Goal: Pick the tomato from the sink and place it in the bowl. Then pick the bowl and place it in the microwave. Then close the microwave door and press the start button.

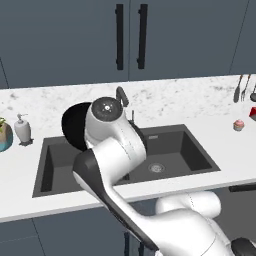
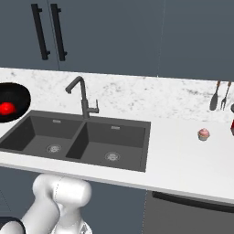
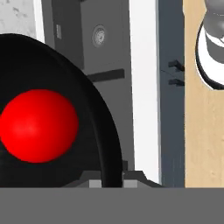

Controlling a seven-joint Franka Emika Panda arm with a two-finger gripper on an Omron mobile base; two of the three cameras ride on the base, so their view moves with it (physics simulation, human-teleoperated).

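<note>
The glossy black bowl [image 3: 57,100] hangs in the air over the left end of the sink [image 2: 132,137], its rim pinched between my fingertips. The gripper [image 3: 111,181] is shut on that rim. Inside the bowl lies the red tomato [image 3: 38,126]. From the right base view the bowl [image 2: 13,93] with the tomato [image 2: 6,109] sits at the left edge. In the left base view the bowl [image 1: 74,125] shows behind my arm, above the sink [image 1: 175,150]. The microwave and its door are out of view.
A dark faucet [image 2: 82,96] stands behind the basins. A pink cupcake-like object [image 2: 204,134] and hanging utensils [image 2: 219,96] are on the right counter. A soap dispenser [image 1: 22,129] and a plant pot [image 1: 4,136] stand at the left. Dark cabinets line the wall above.
</note>
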